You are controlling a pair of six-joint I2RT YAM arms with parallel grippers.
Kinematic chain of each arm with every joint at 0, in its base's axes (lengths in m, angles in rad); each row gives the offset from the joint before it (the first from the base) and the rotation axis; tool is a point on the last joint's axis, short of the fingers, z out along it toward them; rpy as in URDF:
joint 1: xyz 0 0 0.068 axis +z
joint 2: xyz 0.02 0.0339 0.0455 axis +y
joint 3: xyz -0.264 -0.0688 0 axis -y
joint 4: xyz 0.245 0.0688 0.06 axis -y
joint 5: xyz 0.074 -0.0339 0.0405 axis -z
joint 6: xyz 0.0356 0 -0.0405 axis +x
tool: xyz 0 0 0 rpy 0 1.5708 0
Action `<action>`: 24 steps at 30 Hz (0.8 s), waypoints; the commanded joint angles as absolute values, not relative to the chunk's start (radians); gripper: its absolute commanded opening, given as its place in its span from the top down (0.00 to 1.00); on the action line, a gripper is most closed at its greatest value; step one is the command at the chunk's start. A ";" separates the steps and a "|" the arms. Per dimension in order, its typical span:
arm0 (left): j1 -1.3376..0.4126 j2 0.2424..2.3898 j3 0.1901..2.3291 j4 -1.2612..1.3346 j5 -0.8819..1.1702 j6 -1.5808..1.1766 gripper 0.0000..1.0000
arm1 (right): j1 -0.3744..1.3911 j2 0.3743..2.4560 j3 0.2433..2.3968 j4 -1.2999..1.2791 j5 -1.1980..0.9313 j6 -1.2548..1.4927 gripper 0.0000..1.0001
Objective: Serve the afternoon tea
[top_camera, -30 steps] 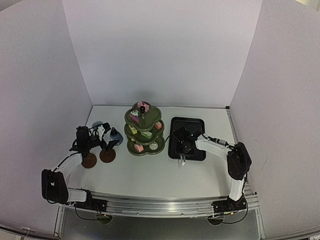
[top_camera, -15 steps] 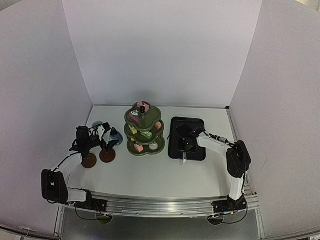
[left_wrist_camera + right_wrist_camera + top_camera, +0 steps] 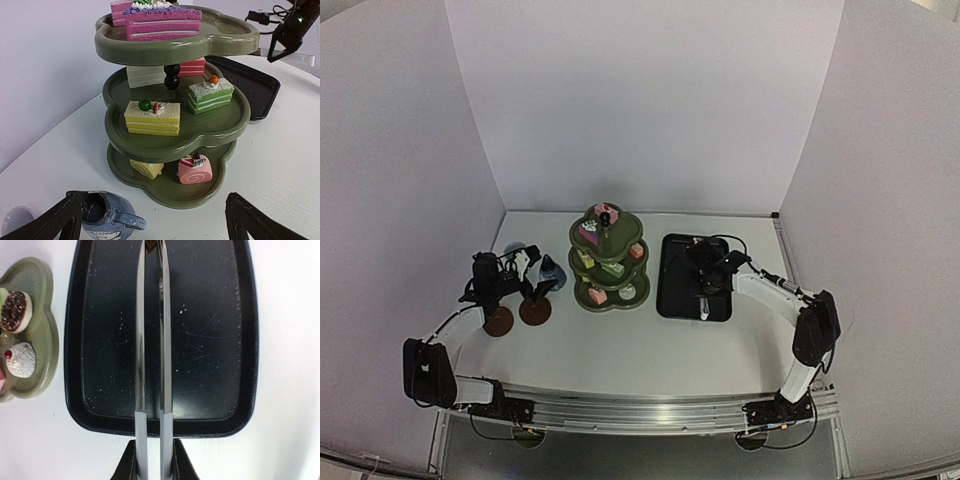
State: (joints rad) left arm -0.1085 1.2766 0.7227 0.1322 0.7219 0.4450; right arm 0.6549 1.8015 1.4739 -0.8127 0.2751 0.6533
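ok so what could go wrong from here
The jug sits close to one finger of the open left gripper, off centre, so closing could shove or tip it. The right gripper holds long thin tongs over the tray; swung toward the stand, their tips might knock cakes off.

One olive-green three-tier lobed stand (image 3: pixel 200 137) carries ten small colourful cakes and donuts (image 3: pixel 152 117) that can be counted: two on top, four in the middle, four at the bottom. There are two round brown coasters (image 3: pixel 534 311), one small blue jug (image 3: pixel 102 217), one pale blue-white cup (image 3: pixel 514 248), one black rectangular tray (image 3: pixel 210 340) and one pair of thin metal tongs (image 3: pixel 140 365).
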 commanded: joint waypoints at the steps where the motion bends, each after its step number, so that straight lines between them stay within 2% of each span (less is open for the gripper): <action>1: -0.112 1.254 0.715 0.162 0.721 0.439 0.01 | 0.652 1.691 1.580 -0.884 0.357 0.600 1.00; 5: -0.112 1.252 0.713 0.160 0.721 0.437 0.01 | 0.683 1.672 1.697 -0.939 0.315 0.609 1.00; 12: -0.112 1.257 0.707 0.174 0.724 0.433 0.01 | 0.855 1.760 1.979 -1.057 0.342 0.614 1.00; 24: -0.113 1.244 0.700 0.185 0.727 0.421 0.01 | 0.980 1.874 2.111 -1.060 0.286 0.635 1.00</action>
